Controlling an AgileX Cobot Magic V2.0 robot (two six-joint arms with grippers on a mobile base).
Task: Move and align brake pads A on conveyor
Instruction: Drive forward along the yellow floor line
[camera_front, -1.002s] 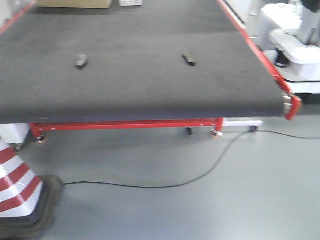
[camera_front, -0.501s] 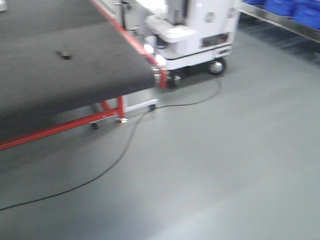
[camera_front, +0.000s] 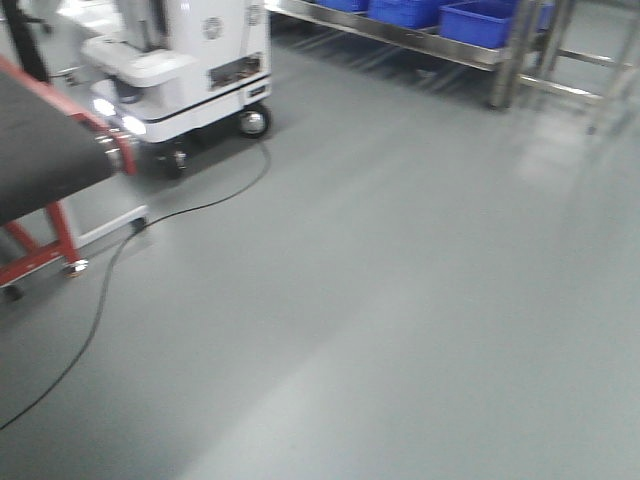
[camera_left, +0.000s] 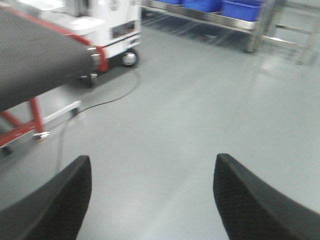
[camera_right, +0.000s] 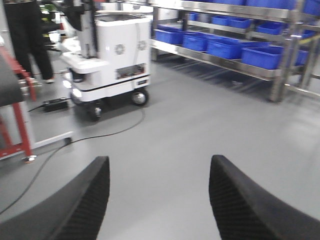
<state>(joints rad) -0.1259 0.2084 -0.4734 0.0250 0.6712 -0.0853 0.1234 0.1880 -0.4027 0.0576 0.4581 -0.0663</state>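
Only the end of the conveyor (camera_front: 40, 160) shows at the left edge of the front view, a dark belt on red legs; it also fills the upper left of the left wrist view as the conveyor (camera_left: 35, 65). No brake pads A are in view. My left gripper (camera_left: 152, 162) is open over bare grey floor, nothing between its black fingers (camera_left: 60, 205). My right gripper (camera_right: 159, 162) is open too, over the floor, with its fingers (camera_right: 240, 200) wide apart and empty.
A white wheeled robot base (camera_front: 190, 70) stands beside the conveyor's end. A black cable (camera_front: 170, 215) snakes across the grey floor. A steel rack with blue bins (camera_front: 470, 25) lines the back right. A person's dark legs (camera_right: 30, 40) stand at the far left.
The view has swung right: the conveyor slid off to the left, the two pads on it left the frame, and the white base and blue-bin rack came into view.
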